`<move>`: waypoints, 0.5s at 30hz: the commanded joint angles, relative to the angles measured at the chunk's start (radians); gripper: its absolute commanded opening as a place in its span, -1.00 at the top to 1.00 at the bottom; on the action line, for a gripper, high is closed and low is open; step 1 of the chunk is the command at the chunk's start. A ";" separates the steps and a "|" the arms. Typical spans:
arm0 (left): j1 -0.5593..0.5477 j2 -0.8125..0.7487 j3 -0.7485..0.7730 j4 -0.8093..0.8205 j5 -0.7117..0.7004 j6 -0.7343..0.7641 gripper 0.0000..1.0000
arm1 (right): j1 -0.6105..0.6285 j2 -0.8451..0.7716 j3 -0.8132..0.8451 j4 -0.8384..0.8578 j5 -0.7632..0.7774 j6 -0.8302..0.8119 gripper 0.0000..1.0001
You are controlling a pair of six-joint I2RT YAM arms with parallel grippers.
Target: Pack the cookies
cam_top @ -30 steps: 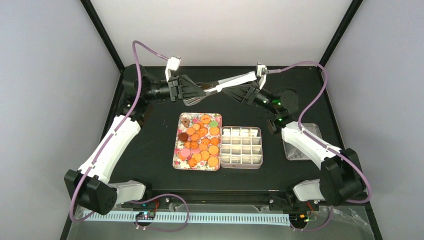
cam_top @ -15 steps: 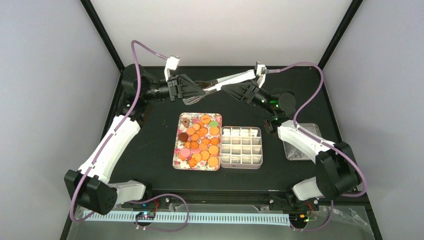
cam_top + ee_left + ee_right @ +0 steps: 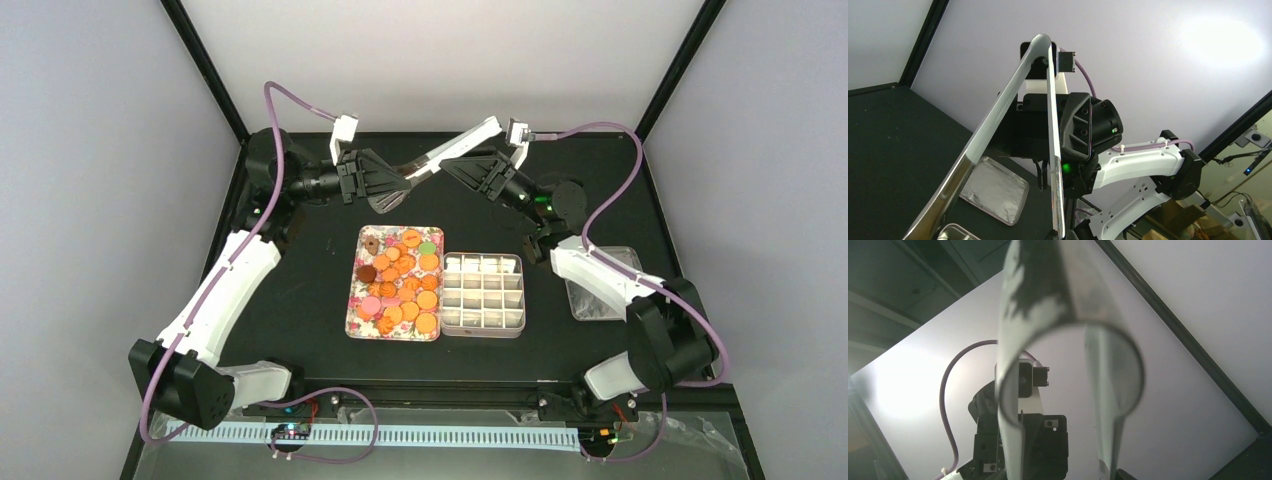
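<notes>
tongs (image 3: 1052, 130) up thru ctr, hinge top | R arm (image 3: 1143, 162) behind | silvery tray (image 3: 993, 192) on tbl (image 3: 893, 150)

- Cookies (image 3: 400, 280) are seen lying in a tray (image 3: 353, 322), set mid-table (image 3: 310, 290).
- A divided box (image 3: 484, 295) is placed just right of the tray, touching it.
- A shallow pan (image 3: 585, 304) is noted further right, well apart.
- Tongs (image 3: 460, 148) are raised behind the tray, between the left gripper (image 3: 405, 183) and the right gripper (image 3: 448, 165).
</notes>
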 commanded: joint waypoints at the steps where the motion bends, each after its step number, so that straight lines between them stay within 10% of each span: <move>1: -0.003 -0.010 0.007 -0.003 0.048 0.018 0.97 | -0.003 0.005 0.032 -0.013 0.060 -0.018 -0.07; 15: -0.003 -0.022 0.000 0.026 0.071 -0.031 0.97 | -0.003 0.034 0.078 0.040 -0.037 0.009 -0.37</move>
